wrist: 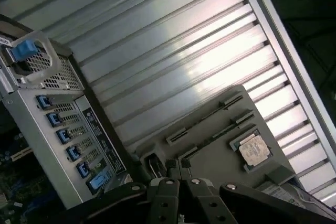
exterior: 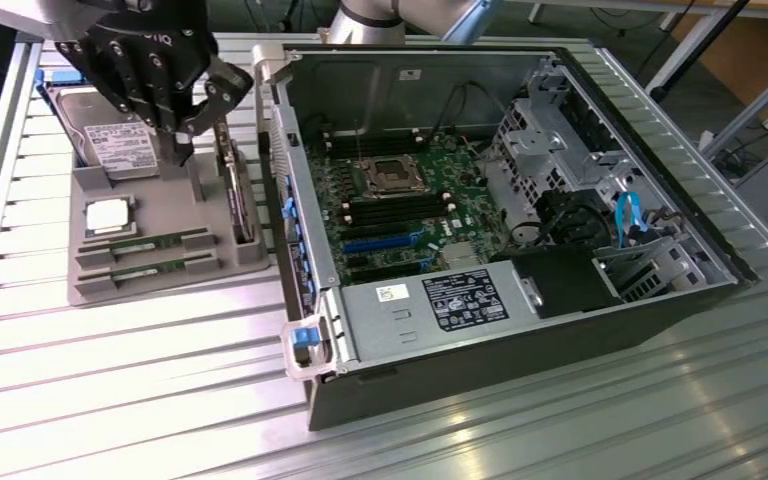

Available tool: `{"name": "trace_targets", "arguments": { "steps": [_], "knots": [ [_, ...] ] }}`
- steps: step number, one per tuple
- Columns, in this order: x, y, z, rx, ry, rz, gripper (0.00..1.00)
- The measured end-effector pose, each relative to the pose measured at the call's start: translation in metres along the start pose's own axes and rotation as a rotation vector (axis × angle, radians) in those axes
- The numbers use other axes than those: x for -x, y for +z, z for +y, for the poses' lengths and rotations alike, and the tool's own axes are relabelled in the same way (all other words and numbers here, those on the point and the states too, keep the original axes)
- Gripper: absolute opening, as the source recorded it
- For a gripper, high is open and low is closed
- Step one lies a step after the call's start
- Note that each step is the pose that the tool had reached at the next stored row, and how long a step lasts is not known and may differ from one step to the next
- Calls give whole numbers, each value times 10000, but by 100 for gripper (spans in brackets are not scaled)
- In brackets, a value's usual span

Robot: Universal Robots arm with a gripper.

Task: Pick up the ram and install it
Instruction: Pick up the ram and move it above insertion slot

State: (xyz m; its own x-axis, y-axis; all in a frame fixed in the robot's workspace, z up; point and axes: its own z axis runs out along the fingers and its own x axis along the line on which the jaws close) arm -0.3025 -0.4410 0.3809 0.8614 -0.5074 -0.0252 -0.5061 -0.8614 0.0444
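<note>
- Exterior view: in the frame's upper left the gripper [exterior: 181, 138] hangs closed and empty over the far end of the grey tray [exterior: 117, 295]. The ram [exterior: 144, 244] lies slotted at middle left, near the processor chip [exterior: 107, 215].
- Wrist view: closed fingers [wrist: 167, 192] hang over the tray [wrist: 210, 148]; the ram [wrist: 205, 120] sits beside the chip [wrist: 254, 150].
- Risk: lowered shut, the fingers would likely jam onto the stick or clip the upright expansion card [exterior: 233, 195].

Hard drive [exterior: 117, 140] and processor [exterior: 108, 215] sit in grey tray [exterior: 171, 290].
</note>
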Motion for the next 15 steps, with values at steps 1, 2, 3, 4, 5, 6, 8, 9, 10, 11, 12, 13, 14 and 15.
{"name": "trace_targets", "arguments": {
  "steps": [1, 2, 3, 4, 5, 6, 8, 9, 10, 11, 12, 13, 14, 15],
  "knots": [
    [0, 9, 0, -10, 408, -18, 10],
    [0, 15, -1, -17, 745, -33, 10],
    [-1, 33, -2, -37, 1461, -65, 10],
    [-1, 48, -2, -52, 2033, -90, 10],
    [-2, 65, -3, -68, 2686, -119, 10],
    [-2, 70, -3, -80, 3199, -142, 10],
    [-1, 70, -3, -93, 3699, -164, 10],
    [-1, 71, -3, -100, 3954, -176, 10],
    [-1, 72, -3, -113, 4487, -199, 10],
    [-1, 73, -3, -123, 4881, -217, 10],
    [-1, 74, -3, -132, 5217, -232, 10],
    [-1, 78, -3, -145, 5773, -256, 10],
    [-1, 82, -3, -154, 6103, -271, 10],
    [-1, 88, -3, -167, 6620, -294, 10]
  ]
}}
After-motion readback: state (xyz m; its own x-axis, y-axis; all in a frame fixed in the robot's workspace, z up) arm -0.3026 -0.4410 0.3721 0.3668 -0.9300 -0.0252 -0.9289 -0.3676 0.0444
